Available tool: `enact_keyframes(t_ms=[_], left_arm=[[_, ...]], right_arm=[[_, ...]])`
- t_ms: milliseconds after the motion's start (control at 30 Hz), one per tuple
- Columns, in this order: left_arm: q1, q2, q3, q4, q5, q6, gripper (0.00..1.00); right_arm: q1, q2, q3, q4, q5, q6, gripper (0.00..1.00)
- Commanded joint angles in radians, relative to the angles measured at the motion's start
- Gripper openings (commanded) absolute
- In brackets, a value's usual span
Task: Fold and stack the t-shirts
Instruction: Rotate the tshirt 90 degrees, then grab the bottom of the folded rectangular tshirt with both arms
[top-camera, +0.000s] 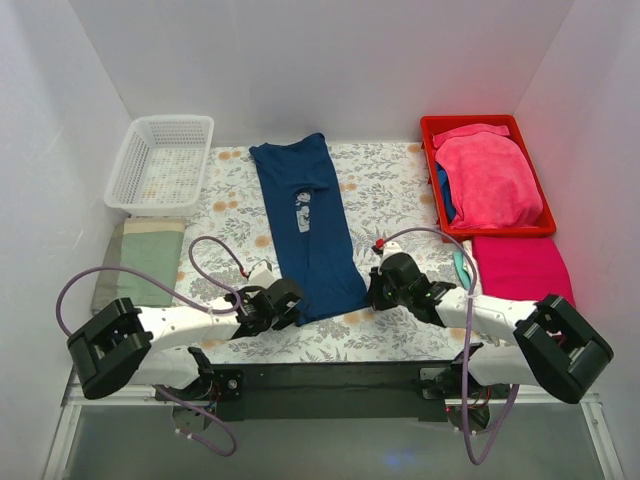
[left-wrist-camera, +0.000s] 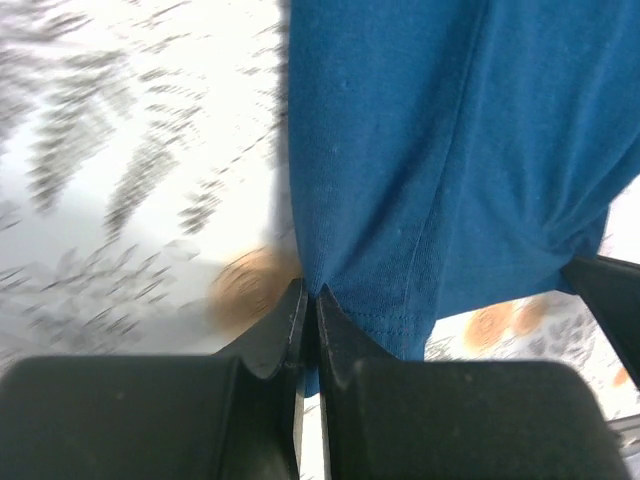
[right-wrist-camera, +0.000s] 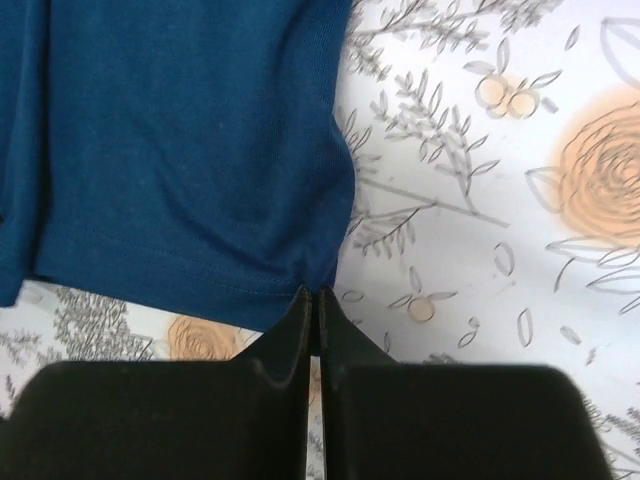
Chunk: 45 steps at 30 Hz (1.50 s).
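The navy blue t-shirt lies as a long narrow strip down the middle of the floral cloth, its pale print showing mid-length. My left gripper is shut on the shirt's near left hem corner. My right gripper is shut on the near right hem corner. Both hold the hem low over the cloth. A folded magenta-pink t-shirt lies at the right, and another pink one fills the red tray.
A red tray stands at the back right. A white basket stands at the back left, with a folded green cloth in front of it. The floral cloth covers the table. White walls enclose both sides.
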Motion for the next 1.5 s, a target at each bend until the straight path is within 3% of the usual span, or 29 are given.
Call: enact_keyframes(t_ms=[0, 200, 533, 833, 1000, 1300, 1467], left_arm=[[-0.015, -0.049, -0.066, -0.284, -0.004, -0.208, 0.00], [-0.067, -0.094, -0.044, -0.452, -0.067, -0.334, 0.00], [-0.327, -0.014, 0.023, -0.670, -0.136, -0.714, 0.00], [-0.367, -0.063, 0.123, -0.874, -0.286, -0.880, 0.00], [-0.349, -0.051, 0.215, -0.976, -0.412, -0.896, 0.00], [-0.302, -0.014, 0.275, -0.919, -0.472, -0.807, 0.00], [-0.219, -0.016, 0.316, -0.856, -0.541, -0.661, 0.00]], right_arm=[[0.029, -0.063, -0.078, -0.109, -0.009, 0.029, 0.01], [0.169, -0.176, -0.147, -0.147, 0.043, 0.135, 0.01], [0.437, -0.181, -0.175, -0.175, 0.174, 0.315, 0.01], [0.476, -0.173, -0.014, -0.293, 0.344, 0.283, 0.01], [0.476, -0.149, 0.076, -0.324, 0.447, 0.237, 0.01], [0.474, -0.107, 0.202, -0.328, 0.513, 0.185, 0.01], [0.467, -0.100, 0.261, -0.328, 0.576, 0.143, 0.01]])
